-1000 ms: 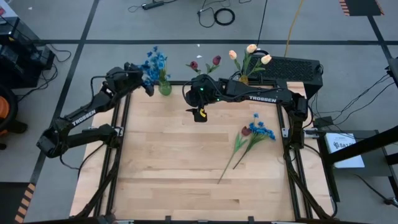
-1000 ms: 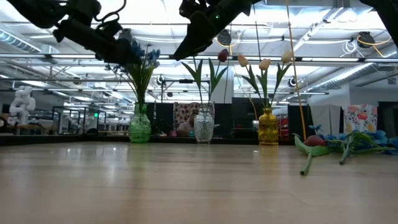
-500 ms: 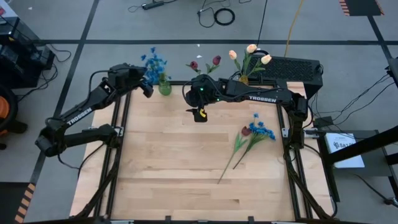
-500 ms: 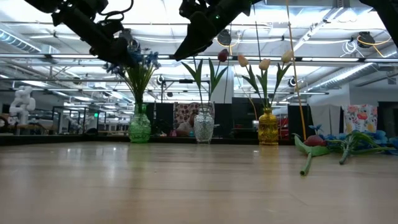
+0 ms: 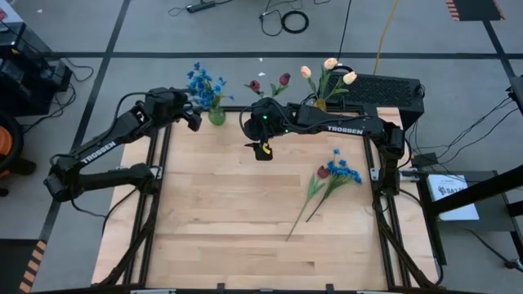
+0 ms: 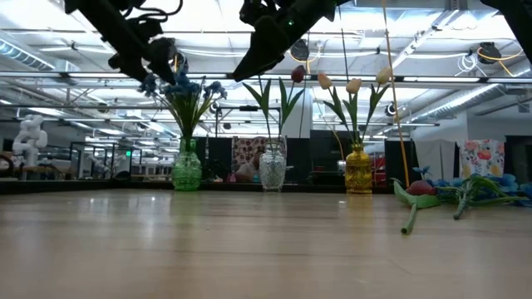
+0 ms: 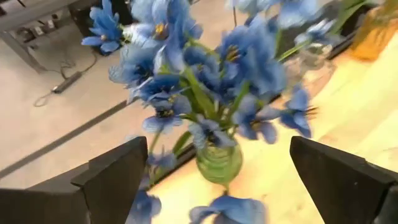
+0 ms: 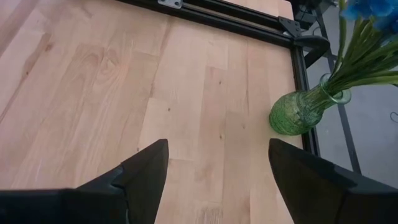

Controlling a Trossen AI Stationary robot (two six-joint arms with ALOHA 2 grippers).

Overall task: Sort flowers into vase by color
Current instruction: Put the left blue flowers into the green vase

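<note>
The left end effector [image 7: 211, 180], fingers spread and empty, hovers just before the blue flowers [image 7: 205, 81] standing in the green vase [image 7: 219, 163]; it should back off straight to avoid snagging blossoms. The right end effector [image 8: 214, 180] hangs released above the desk [image 8: 93, 93].

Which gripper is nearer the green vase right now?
Left. The left gripper hangs open just beside the green vase, by its blue flowers. The right gripper is open over the table, farther off on the vase's other side.
</note>
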